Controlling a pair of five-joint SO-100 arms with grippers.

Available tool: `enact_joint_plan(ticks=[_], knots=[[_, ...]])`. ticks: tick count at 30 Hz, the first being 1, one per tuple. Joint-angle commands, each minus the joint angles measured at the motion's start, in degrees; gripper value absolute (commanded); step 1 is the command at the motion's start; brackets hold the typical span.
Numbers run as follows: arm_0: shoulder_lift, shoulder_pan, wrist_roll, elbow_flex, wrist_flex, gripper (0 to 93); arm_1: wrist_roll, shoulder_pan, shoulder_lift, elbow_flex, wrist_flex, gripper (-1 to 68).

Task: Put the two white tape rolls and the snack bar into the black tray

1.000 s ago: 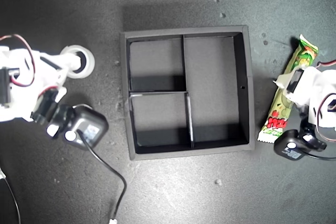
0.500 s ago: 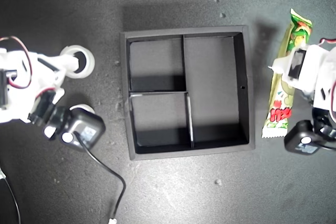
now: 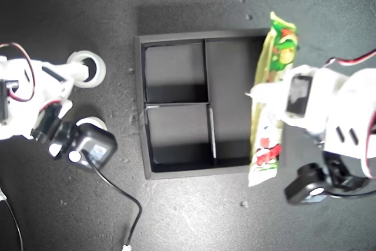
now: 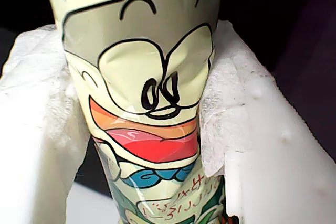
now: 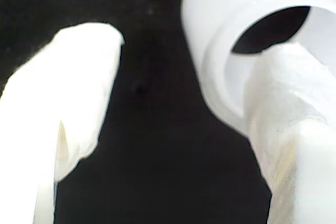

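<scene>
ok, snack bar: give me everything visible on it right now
The snack bar is a long narrow glossy wrapper with crimped ends, printed green, white and red, with a cartoon face visible in the first wrist view. My first gripper is shut on its middle, the padded tool fingers pinching the film into creases. In the exterior view it runs top to bottom over the black tray at that view's right wall, both ends overhanging.

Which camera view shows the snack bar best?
The exterior view: the whole snack bar shows there, over the tray's wall. The first wrist view shows only its printed middle, clamped in my first gripper. The second wrist view shows none.
</scene>
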Motion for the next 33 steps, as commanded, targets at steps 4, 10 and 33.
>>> enact_joint_plan(ticks=[4, 10, 33], knots=[[1.1, 0.0, -0.2, -0.4, -0.4, 18.7, 1.7, -1.1, -4.6, -5.5, -1.9, 7.5], [0.9, -0.1, -0.3, -0.3, -0.4, 18.7, 2.6, -1.2, -4.7, -2.0, -6.8, 7.4], [0.4, -0.1, -0.3, -0.4, -0.7, 18.8, 2.4, -0.6, -8.3, -1.9, -3.6, 31.4]])
